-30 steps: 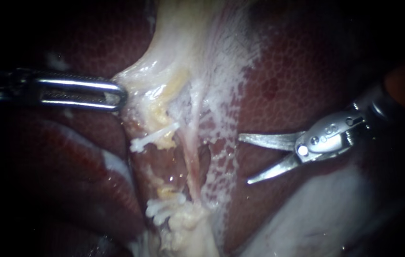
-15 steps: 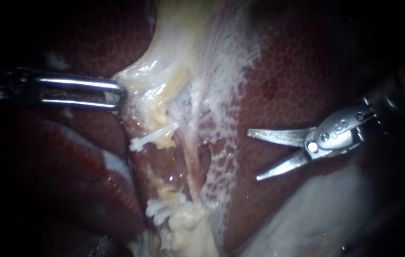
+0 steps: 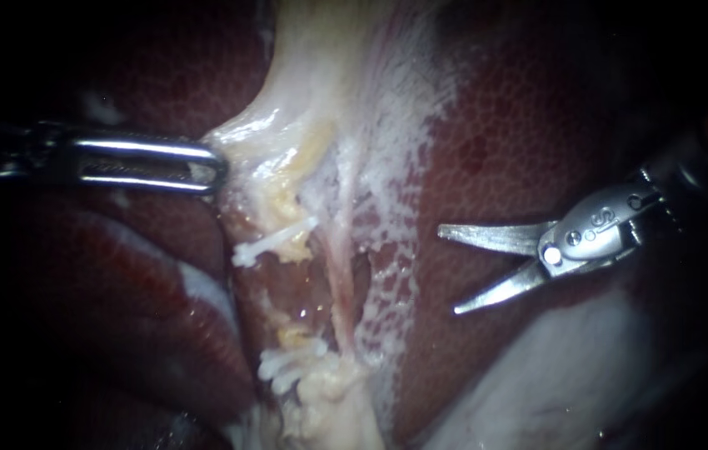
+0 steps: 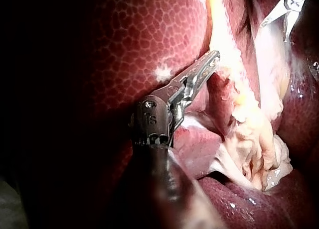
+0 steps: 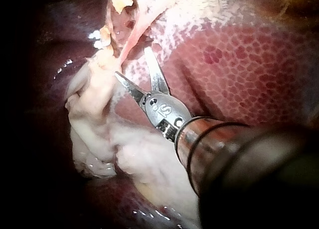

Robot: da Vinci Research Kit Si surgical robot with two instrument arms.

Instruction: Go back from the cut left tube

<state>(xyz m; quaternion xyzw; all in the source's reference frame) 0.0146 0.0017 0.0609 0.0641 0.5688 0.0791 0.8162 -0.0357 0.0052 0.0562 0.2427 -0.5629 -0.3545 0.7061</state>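
The cut left tube [image 3: 289,243] lies in two ends, left of centre in the endoscope view, with a gap of bare tissue between them. The upper end carries a white clip [image 3: 258,248] that sticks out to the left. The lower end carries a cluster of white clips [image 3: 283,367]. Just to the right of the gap, the thin pink right tube [image 3: 339,283] runs whole from top to bottom.

Your right instrument [image 3: 449,270] sits well apart from both tubes, out over the dark red liver [image 3: 521,125]. Its two blades stand wide apart with their tips pointing toward the tubes, and nothing is held between them. The right wrist view shows the same spread blades over the liver, beside a pale mass.

Your left instrument [image 3: 214,169] comes in from the left. Its jaws are closed on the edge of the pale tissue [image 3: 287,142] just above the upper clip, and that edge is drawn to a point toward the jaws. The left wrist view shows the jaws clamped on that pale edge, beside the liver.
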